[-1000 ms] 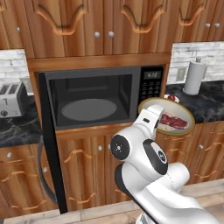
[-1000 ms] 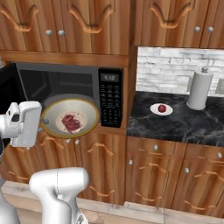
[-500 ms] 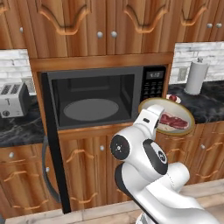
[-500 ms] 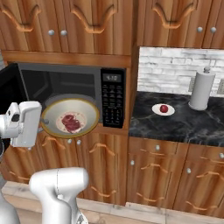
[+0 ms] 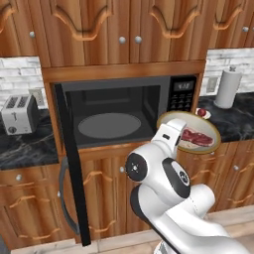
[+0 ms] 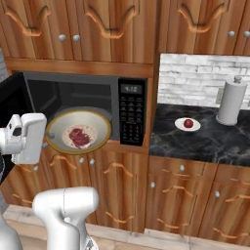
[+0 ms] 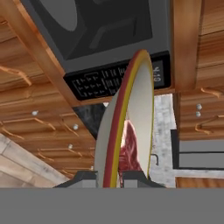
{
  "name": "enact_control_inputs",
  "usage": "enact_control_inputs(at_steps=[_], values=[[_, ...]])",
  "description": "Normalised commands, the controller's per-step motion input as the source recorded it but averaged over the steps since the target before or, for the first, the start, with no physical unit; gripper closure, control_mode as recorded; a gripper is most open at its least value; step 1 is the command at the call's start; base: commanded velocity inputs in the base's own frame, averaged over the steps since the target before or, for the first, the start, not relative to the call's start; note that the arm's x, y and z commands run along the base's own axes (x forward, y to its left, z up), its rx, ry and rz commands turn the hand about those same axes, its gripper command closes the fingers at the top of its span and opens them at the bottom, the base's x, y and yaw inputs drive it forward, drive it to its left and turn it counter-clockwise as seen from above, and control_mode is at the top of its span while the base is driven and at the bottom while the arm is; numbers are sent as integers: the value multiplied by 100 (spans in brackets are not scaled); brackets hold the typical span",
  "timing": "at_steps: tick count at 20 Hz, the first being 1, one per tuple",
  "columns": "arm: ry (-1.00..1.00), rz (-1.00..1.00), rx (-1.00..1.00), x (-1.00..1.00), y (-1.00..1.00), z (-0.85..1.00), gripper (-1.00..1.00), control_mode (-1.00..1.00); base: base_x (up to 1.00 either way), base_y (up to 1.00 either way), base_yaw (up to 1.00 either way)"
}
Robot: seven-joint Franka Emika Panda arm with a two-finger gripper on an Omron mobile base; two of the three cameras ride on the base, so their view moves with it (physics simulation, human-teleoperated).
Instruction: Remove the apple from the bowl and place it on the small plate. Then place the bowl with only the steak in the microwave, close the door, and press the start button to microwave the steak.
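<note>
Right now I have the bowl (image 6: 79,132) off the worktop, hanging in front of the open microwave (image 5: 116,116), just below and to the keypad side of the cavity mouth. I judge it a stiff, smooth, probably glazed dish: rigid enough to carry by one edge, but slick and breakable, and the load sits well out from the pinch, so it will want to swing or slip if I jerk it. The rim is the only sensible place to hold it, and that is where I have it. In the hand view the fingers (image 7: 89,180) are nearly together, clamped on the red and gold rim at 6 o'clock, one either side of the wall. The steak (image 5: 197,137) lies flat inside, soft and heavy for its size; I reckon it could slide toward the low edge if I tip the dish. The apple (image 6: 188,123) sits on the small plate (image 6: 179,125) on the dark worktop, at 3 o'clock from the microwave in the right base view. The door (image 5: 71,163) stands swung wide at 9 o'clock.
</note>
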Motion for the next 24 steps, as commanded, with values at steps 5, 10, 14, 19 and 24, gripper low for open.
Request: enact_control_inputs(at_steps=[5, 10, 14, 19, 24], values=[[0, 0, 0, 0, 0, 0, 100, 100, 20, 4, 0], [0, 0, 0, 0, 0, 0, 100, 100, 6, 0, 0], [0, 0, 0, 0, 0, 0, 100, 100, 2, 0, 0], [11, 10, -1, 52, 17, 0, 100, -100, 0, 0, 1], [18, 27, -1, 100, 38, 0, 100, -100, 0, 0, 0]])
